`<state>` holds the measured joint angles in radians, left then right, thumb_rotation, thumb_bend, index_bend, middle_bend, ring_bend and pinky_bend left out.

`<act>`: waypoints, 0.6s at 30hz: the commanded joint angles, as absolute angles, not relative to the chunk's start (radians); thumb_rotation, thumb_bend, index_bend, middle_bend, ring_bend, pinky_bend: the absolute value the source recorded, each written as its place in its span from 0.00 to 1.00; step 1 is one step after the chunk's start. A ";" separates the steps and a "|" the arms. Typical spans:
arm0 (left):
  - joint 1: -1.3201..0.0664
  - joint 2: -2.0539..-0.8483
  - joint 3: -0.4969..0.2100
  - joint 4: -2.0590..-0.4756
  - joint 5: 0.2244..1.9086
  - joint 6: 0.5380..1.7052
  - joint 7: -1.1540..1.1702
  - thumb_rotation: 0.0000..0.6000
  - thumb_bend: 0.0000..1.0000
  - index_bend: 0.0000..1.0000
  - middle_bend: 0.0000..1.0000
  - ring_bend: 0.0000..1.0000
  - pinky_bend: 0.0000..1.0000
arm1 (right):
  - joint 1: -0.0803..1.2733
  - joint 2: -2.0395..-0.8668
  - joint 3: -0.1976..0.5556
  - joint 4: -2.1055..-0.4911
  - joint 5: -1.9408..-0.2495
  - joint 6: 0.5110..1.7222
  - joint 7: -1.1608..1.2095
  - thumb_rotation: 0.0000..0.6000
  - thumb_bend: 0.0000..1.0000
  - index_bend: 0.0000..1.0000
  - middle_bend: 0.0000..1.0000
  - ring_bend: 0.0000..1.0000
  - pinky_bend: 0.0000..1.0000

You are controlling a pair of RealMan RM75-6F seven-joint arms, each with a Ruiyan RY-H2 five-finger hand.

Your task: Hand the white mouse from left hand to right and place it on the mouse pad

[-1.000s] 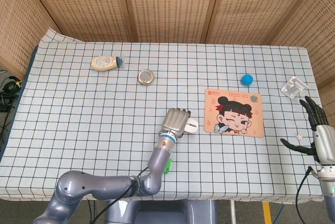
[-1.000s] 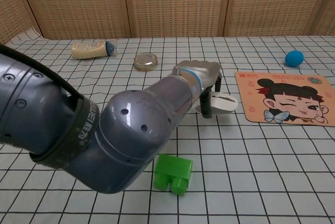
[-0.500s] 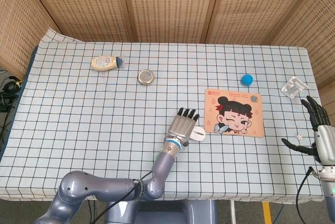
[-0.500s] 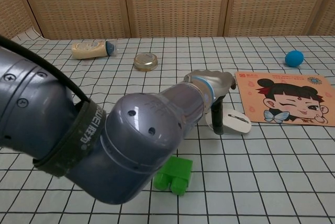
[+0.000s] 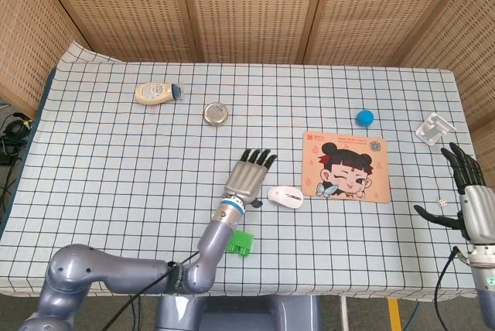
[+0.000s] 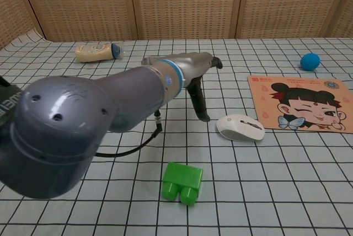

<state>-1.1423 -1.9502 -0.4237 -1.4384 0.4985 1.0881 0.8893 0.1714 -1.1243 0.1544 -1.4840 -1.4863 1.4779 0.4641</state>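
Left hand: your left hand is open and holds nothing; its fingers are stretched out flat above the surface, just to the left of the white mouse. In the chest view the thumb hangs down beside the mouse, apart from it.
White mouse: it lies on the checkered cloth, free of both hands, just beside the left edge of the mouse pad but not on it. So the mouse is not lifted and no handover is made yet.
Right hand: your right hand waits at the far right edge of the surface, well apart from the mouse, with fingers spread and nothing in them. I think it stands there to leave room for the left arm.
Step, as I judge: you have just set the mouse down with the left hand and now draw that hand away, because the task asks to pass it, not to push it onto the pad.
Risk: the mouse is low and rounded, so a grip from above may slip.
Other things: a green block lies near your left forearm; a blue ball, a round tin lid and a bottle lie farther back.
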 commanded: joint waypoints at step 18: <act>-0.502 -1.347 0.040 -1.818 1.235 1.561 0.379 1.00 0.11 0.06 0.00 0.00 0.00 | 0.187 -1.169 0.132 -1.502 -1.507 1.460 0.320 1.00 0.11 0.00 0.00 0.00 0.00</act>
